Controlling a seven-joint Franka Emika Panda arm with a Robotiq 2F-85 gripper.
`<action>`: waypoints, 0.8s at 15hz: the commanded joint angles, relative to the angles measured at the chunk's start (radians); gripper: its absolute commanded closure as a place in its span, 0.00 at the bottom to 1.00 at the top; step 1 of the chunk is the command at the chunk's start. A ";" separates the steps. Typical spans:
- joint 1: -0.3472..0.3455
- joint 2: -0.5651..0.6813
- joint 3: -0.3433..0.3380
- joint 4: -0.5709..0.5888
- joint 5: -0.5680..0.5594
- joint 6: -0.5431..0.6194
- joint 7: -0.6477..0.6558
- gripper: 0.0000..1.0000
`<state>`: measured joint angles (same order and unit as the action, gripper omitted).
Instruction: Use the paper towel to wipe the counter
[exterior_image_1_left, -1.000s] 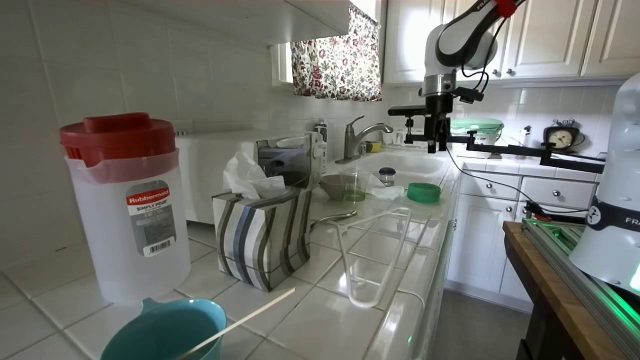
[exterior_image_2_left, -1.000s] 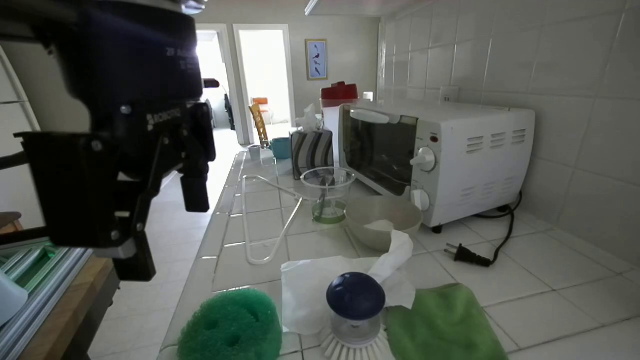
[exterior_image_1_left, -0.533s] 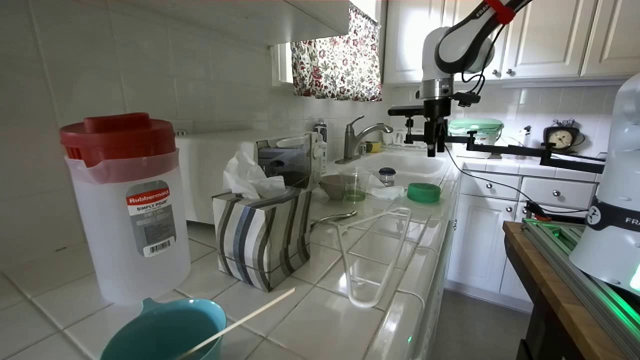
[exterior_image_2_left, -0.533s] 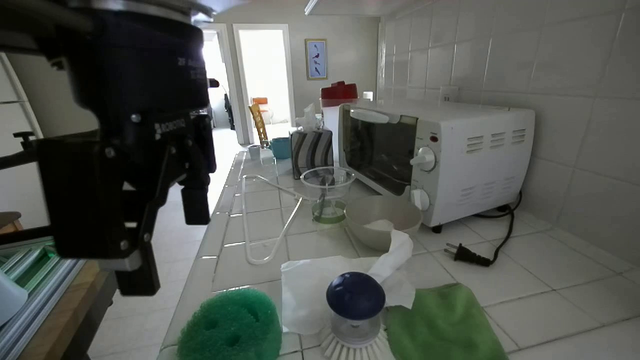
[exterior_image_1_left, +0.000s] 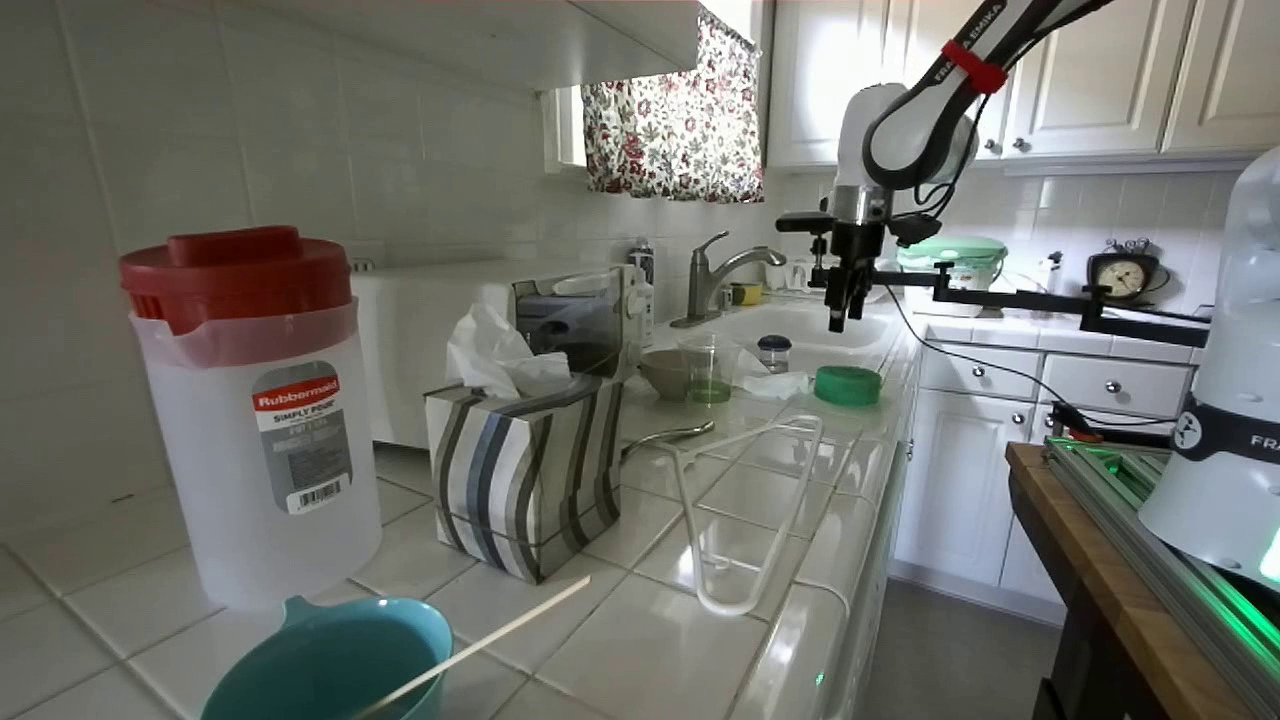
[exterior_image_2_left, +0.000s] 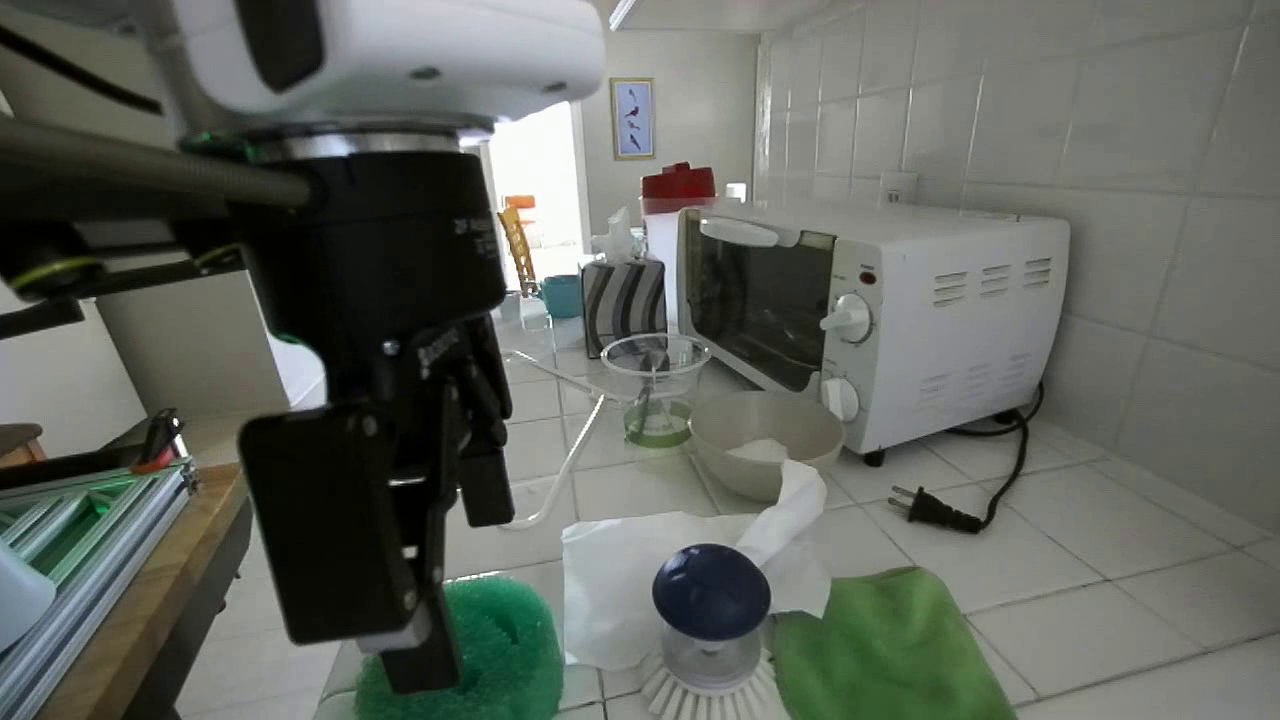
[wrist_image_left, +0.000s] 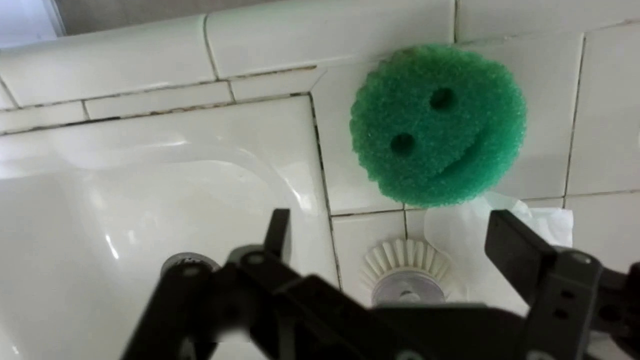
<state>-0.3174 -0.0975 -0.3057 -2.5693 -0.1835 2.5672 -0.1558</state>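
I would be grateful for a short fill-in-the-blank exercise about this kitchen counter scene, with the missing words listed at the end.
The paper towel lying on the tiled counter is coloured ____.
Two holes and a curved slit give the round sponge a smiling ____.
The robot's fingers hold nothing and stand ____ rather than shut.
The tissue box is patterned with wavy ____.
Missing words: white; face; open; stripes.

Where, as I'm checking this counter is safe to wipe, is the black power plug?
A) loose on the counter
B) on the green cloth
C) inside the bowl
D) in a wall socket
A: in an exterior view the black plug lies on the bare tiles of the counter, beside the white toaster oven.
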 joint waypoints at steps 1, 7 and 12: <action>0.020 -0.004 -0.012 -0.018 0.143 0.024 -0.059 0.00; 0.026 0.021 -0.017 -0.005 0.299 -0.035 -0.121 0.00; 0.028 0.061 -0.019 0.006 0.368 -0.012 -0.207 0.00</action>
<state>-0.3000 -0.0615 -0.3174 -2.5797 0.1232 2.5447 -0.2791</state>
